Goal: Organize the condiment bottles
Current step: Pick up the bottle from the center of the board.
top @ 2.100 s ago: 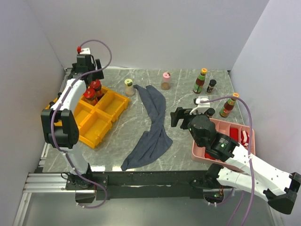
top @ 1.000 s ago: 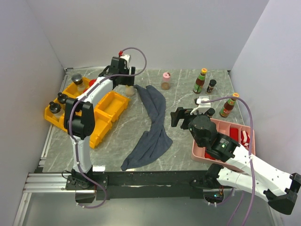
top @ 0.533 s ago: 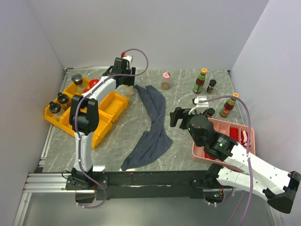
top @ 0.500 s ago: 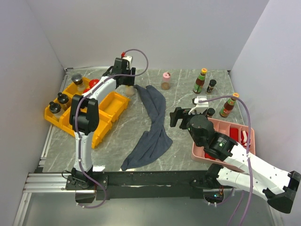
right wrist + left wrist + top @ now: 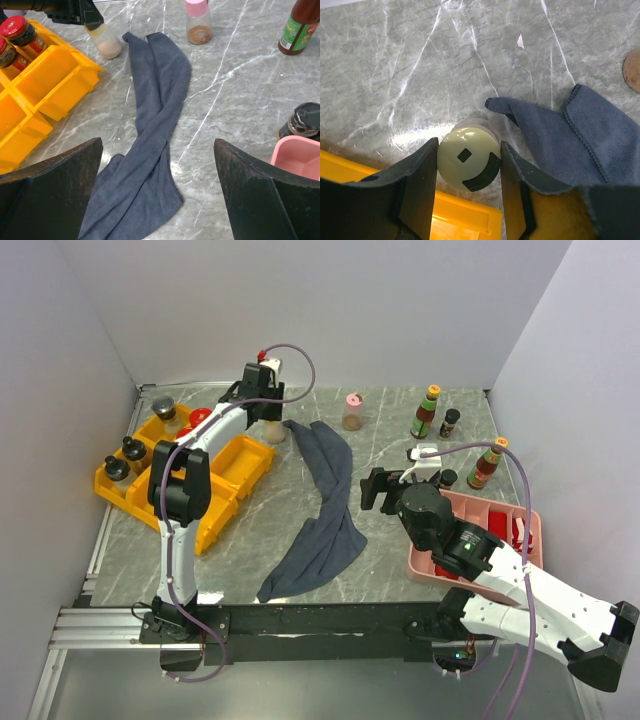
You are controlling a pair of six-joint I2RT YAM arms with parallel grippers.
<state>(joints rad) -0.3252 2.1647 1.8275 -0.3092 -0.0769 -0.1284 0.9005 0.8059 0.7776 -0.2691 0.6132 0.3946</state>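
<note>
A yellow-capped shaker (image 5: 468,157) stands on the marble between the yellow bin and the cloth's tip. My left gripper (image 5: 469,150) is shut on its cap, a finger touching each side; from above the left gripper (image 5: 268,418) covers it. Red-lidded jars (image 5: 197,418), a silver-capped shaker (image 5: 164,410) and tiny black-capped bottles (image 5: 133,452) sit in the bin. A pink-capped shaker (image 5: 352,412), two slim sauce bottles (image 5: 426,412) (image 5: 487,464) and black-capped bottles (image 5: 450,423) (image 5: 447,478) stand on the table. My right gripper (image 5: 157,145) hangs open just right of the cloth, holding nothing.
The yellow compartment bin (image 5: 215,495) lies at the left. A grey-blue cloth (image 5: 325,500) stretches across the middle of the marble table. A pink tray (image 5: 510,530) with red packets sits at the right, under my right arm. White walls close in three sides.
My left arm swung from the bin's red jars to the yellow-capped shaker, and its fingers closed in on the cap. The right arm has barely moved.
</note>
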